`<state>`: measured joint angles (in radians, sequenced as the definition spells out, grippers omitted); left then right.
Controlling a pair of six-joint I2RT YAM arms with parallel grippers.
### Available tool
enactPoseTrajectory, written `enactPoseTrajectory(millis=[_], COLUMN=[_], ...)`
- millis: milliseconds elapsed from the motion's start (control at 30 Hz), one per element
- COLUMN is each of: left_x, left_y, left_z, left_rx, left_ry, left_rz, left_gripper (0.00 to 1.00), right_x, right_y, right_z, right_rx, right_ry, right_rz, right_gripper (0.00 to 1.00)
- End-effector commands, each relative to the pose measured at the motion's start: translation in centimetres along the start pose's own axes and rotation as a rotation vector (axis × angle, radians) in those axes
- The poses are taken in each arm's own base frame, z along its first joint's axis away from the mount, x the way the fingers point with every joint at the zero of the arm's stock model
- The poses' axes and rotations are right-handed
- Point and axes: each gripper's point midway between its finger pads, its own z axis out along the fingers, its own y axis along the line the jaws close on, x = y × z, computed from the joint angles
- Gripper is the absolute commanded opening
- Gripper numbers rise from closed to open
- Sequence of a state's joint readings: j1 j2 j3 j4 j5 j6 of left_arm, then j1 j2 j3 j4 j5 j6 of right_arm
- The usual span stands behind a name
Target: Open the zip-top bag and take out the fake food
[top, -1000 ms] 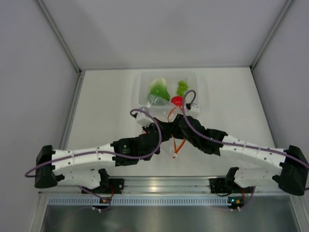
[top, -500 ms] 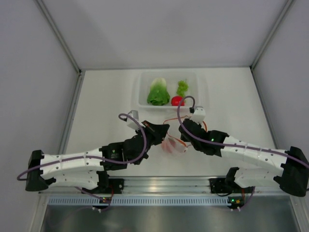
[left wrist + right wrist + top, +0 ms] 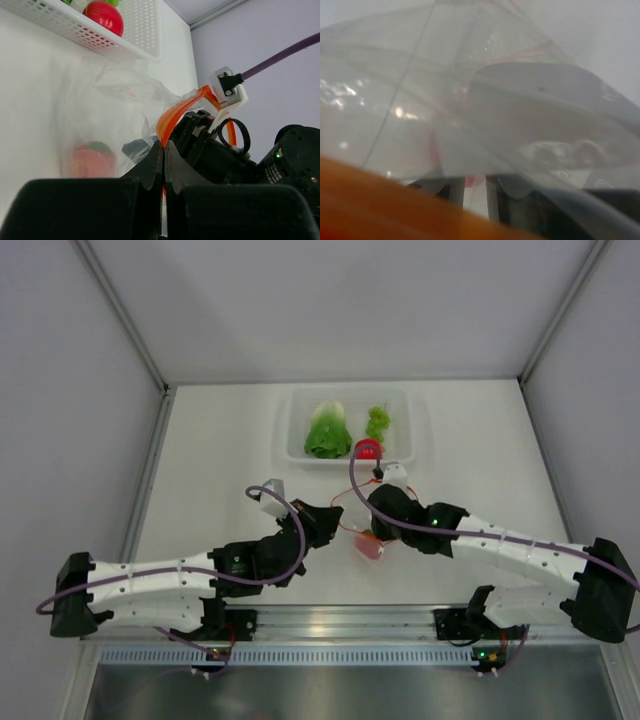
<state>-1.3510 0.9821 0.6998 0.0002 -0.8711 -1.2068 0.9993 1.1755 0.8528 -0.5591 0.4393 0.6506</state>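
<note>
The zip-top bag (image 3: 362,536) hangs crumpled between my two grippers, just in front of the tray. My left gripper (image 3: 164,145) is shut on its orange-red zip strip (image 3: 176,111), also seen from above as left gripper (image 3: 328,524). A pinkish-red round fruit (image 3: 92,160) lies inside the clear bag (image 3: 107,102). My right gripper (image 3: 374,522) is pushed against the bag mouth. In the right wrist view its jaws (image 3: 476,182) stand slightly apart behind the film, nothing visibly between them. Lettuce (image 3: 325,433), grapes (image 3: 378,422) and the red tomato (image 3: 366,448) lie in the tray.
The white perforated tray (image 3: 296,420) stands at the back middle of the white table, its near wall (image 3: 60,22) close behind the bag. Grey walls close in the left, right and far sides. Both arms' cables loop above the bag.
Both grippers have drawn back from the tray toward the near edge, bringing the bag along. In the last half second the right gripper shifted left into the bag mouth.
</note>
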Motion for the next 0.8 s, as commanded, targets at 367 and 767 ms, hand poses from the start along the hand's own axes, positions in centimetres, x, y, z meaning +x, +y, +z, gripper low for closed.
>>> enactPoseTrajectory(millis=[367,767], left_x=[-0.1,0.1], left_y=[-0.7,-1.1], left_z=[0.6,0.7], left_rx=[0.003,0.011], left_ry=[-0.034,-0.019], left_rz=[-0.012,0.000], left_gripper=[0.00,0.00], right_x=[1.8,1.1], right_y=[4.8,7.3], right_z=[2.0,2.6], right_rx=[-0.178,-0.230], right_ry=[0.057,0.046], right_rz=[-0.011,0.004], right_gripper=[0.45,0.41])
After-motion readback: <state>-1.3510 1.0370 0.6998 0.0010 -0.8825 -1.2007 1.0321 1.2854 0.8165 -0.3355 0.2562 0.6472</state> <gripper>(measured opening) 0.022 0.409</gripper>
